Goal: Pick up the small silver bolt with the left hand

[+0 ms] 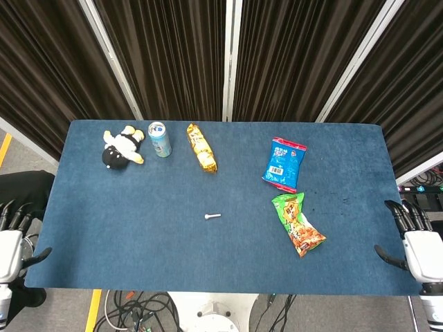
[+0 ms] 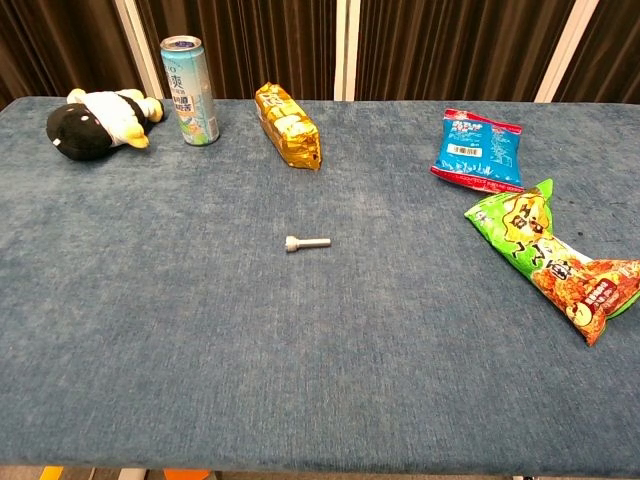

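Observation:
The small silver bolt (image 1: 212, 216) (image 2: 306, 243) lies on its side near the middle of the blue table (image 1: 138, 228), head to the left. My left hand (image 1: 12, 242) hangs off the table's left front corner, fingers apart and empty, far from the bolt. Off the right front corner my right hand (image 1: 415, 242) is likewise open and holds nothing. The chest view shows neither hand.
Along the back stand a black and white plush toy (image 1: 121, 147), a drink can (image 1: 159, 138) and a gold snack pack (image 1: 201, 147). On the right lie a blue snack bag (image 1: 284, 163) and a green chip bag (image 1: 297, 223). Cables lie on the floor below the front edge.

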Motion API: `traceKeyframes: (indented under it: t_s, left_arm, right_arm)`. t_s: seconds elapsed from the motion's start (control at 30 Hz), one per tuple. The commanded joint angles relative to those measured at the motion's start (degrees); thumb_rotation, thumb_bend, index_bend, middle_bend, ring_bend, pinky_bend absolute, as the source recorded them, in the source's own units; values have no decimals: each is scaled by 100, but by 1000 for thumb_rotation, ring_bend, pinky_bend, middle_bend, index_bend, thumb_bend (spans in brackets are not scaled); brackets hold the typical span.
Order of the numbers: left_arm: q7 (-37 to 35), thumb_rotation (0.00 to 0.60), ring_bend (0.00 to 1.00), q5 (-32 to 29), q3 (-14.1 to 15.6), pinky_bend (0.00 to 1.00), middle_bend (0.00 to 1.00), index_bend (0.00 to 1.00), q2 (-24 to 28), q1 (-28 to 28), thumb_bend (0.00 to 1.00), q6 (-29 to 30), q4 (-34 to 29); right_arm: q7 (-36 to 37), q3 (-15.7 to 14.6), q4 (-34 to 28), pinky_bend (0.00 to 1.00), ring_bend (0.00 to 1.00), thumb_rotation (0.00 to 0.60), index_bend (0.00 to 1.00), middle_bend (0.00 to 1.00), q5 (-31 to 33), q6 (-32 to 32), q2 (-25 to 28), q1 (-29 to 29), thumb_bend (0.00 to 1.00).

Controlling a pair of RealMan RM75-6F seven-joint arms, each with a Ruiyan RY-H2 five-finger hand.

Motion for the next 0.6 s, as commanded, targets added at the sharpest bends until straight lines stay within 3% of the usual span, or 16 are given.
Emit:
traceKeyframes:
  t_s: [0.03, 0.3, 0.6]
  left_arm:
    - [-44, 600, 24, 292, -94, 0, 151, 247, 118, -293, 0, -220, -113]
    - [-465, 600, 24, 724, -457, 0, 155, 275, 313, -1575, 0, -1592, -478]
    - [-583, 600, 25, -47, -940, 0, 156, 321, -540, -3039, 76, -3295, -482]
  right_arm:
    - [-9, -5, -4, 0, 0, 600, 81, 100, -20, 28, -4, -16, 113]
    - [-170, -21, -123, 0, 0, 600, 81, 100, -67, 34, 43, -22, 113]
    - [-380, -36, -280, 0, 0, 600, 81, 101, 19, 72, 77, -109, 113]
